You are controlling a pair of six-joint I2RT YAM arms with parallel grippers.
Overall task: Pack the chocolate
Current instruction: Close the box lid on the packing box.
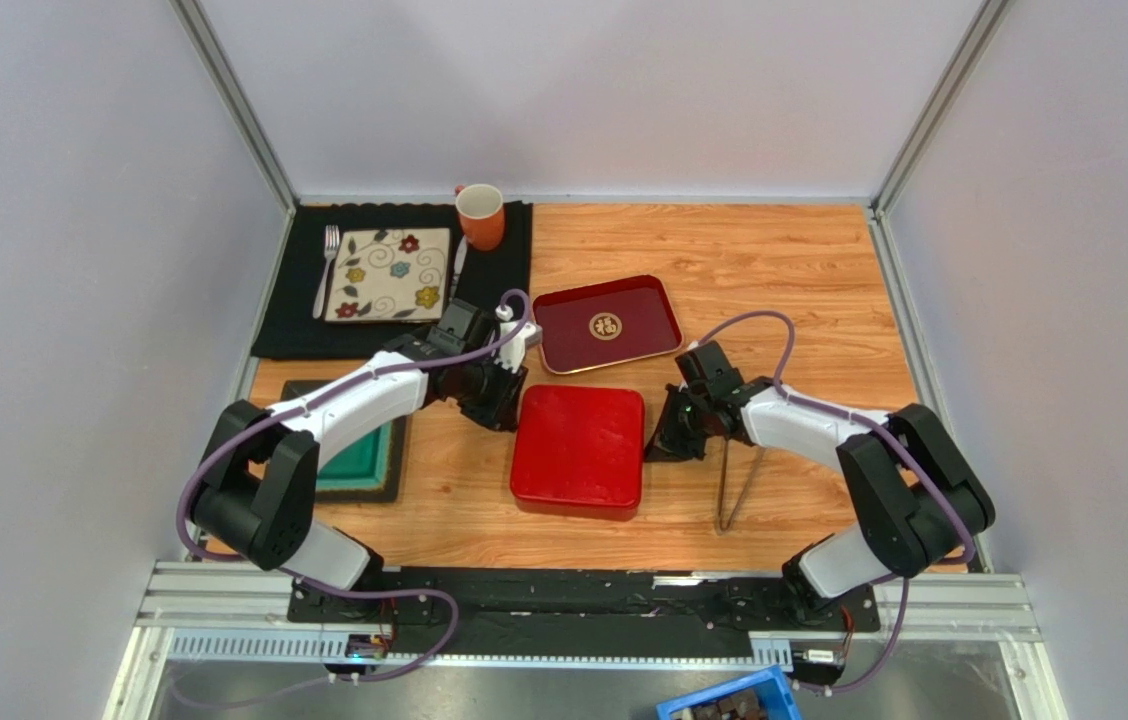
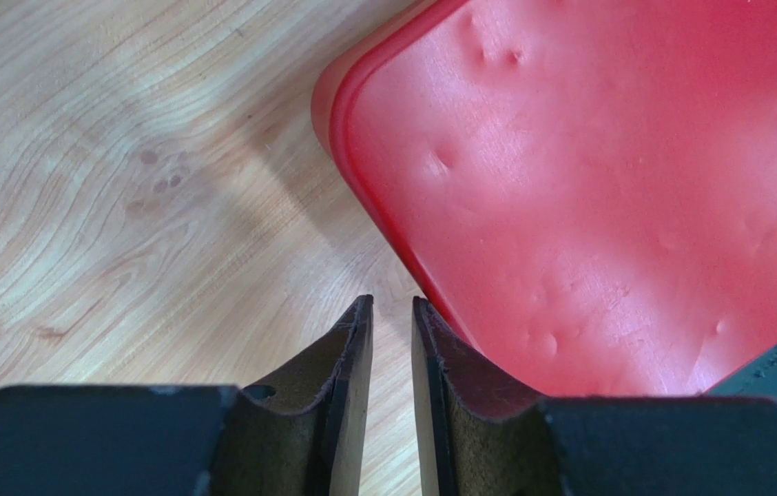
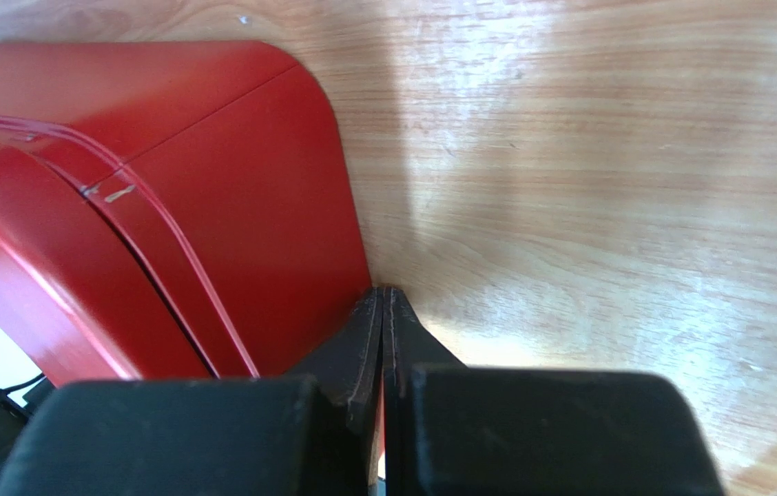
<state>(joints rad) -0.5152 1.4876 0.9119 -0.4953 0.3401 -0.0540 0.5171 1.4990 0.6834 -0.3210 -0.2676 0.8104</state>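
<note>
No chocolate shows in any view. A red box lies closed in the middle of the table, its dented lid on top. My left gripper is at the box's far left corner. In the left wrist view the gripper is nearly shut, with a narrow gap and nothing between the fingers, just beside the lid's edge. My right gripper is at the box's right side. In the right wrist view the gripper is shut and empty, its tips against the box wall at table level.
A dark red tray with a gold emblem lies behind the box. An orange mug, a flowered plate and a fork sit on a black mat at the back left. Metal tongs lie right of the box. A green-lined tray is at the left.
</note>
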